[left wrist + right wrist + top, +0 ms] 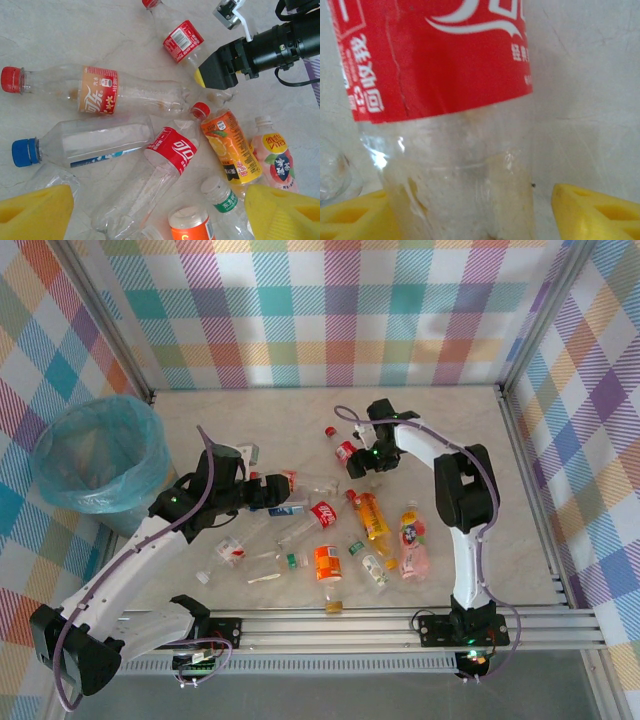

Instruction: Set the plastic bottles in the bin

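Bin [95,455]: round, lined with a teal bag, standing at the left edge of the worktop [230,410]. No bottle can be made out inside it, though the bag's folds hide the bottom. Plastic bottles [322,515]: roughly a dozen, all lying on their sides in a loose heap from the middle of the worktop toward its near edge, well apart from the bin. They include a blue-capped bottle [95,142], clear and flattened, an orange juice bottle [230,150] with a pink bottle [277,160] just beside it, and several crushed clear ones with red or green labels. Far red-labelled bottle [435,60]: lies at the far side of the heap, nearer the middle of the worktop than its far edge. Right fingers [592,210]: set either side of this bottle's clear lower body. One finger is against or behind it and the other shows a strip of bare worktop between it and the plastic, so they are around the bottle but not clamped on it. Left fingers [37,212]: spread wide, hanging over the left part of the heap, gripping nothing. Status, as judged: no bottle is confirmed delivered and every bottle in view remains to be moved. The step in hand is taking hold of the far red-labelled bottle, which then has to travel across the worktop to the bin at its left edge.
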Available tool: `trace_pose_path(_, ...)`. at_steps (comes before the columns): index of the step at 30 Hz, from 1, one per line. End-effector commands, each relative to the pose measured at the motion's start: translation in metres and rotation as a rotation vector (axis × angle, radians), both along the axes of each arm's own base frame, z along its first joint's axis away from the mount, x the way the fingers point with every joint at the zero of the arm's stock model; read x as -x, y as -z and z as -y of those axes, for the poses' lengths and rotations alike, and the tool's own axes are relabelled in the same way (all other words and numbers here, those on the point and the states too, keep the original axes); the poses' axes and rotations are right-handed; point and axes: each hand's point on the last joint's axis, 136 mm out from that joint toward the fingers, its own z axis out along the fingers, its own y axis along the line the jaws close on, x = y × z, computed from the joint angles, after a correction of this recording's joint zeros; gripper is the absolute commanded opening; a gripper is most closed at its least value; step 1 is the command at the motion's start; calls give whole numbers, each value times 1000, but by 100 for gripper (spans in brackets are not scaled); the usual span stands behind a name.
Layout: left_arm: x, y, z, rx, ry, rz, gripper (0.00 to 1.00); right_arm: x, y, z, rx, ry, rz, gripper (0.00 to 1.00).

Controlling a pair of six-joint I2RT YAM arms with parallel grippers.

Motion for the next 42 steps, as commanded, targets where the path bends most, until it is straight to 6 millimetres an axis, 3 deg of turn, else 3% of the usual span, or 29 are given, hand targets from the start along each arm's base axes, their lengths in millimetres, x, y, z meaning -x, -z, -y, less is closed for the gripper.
trace_pose_path(1, 4, -18, 5, 34, 20, 30, 89, -1, -3, -4, 14, -61, 11, 68)
trace_pose_path(5, 3, -27, 6, 39, 20, 48, 88, -3, -21, -7, -9, -67, 50, 56)
trace_pose_path(15, -7, -73, 7, 76, 14, 160, 89, 7, -100, -8, -120, -61, 241, 49)
trace_pose_path(21, -23, -126, 19, 96, 50, 277, 89, 31, -166, -14, -278, -101, 431, 46)
trace_pose_path(26, -41, -185, 43, 201, 101, 364, 86, 72, -220, -31, -519, -190, 544, 45)
trace_pose_path(29, -46, -205, 56, 276, 131, 389, 81, 89, -233, -33, -616, -207, 598, 44)
trace_pose_path(32, -52, -211, 67, 339, 149, 381, 73, 111, -242, -41, -708, -280, 620, 45)
trace_pose_path(37, -51, -212, 85, 403, 220, 333, 64, 129, -238, -48, -743, -338, 603, 44)
trace_pose_path(42, -50, -206, 88, 387, 239, 307, 62, 147, -239, -58, -799, -409, 593, 44)
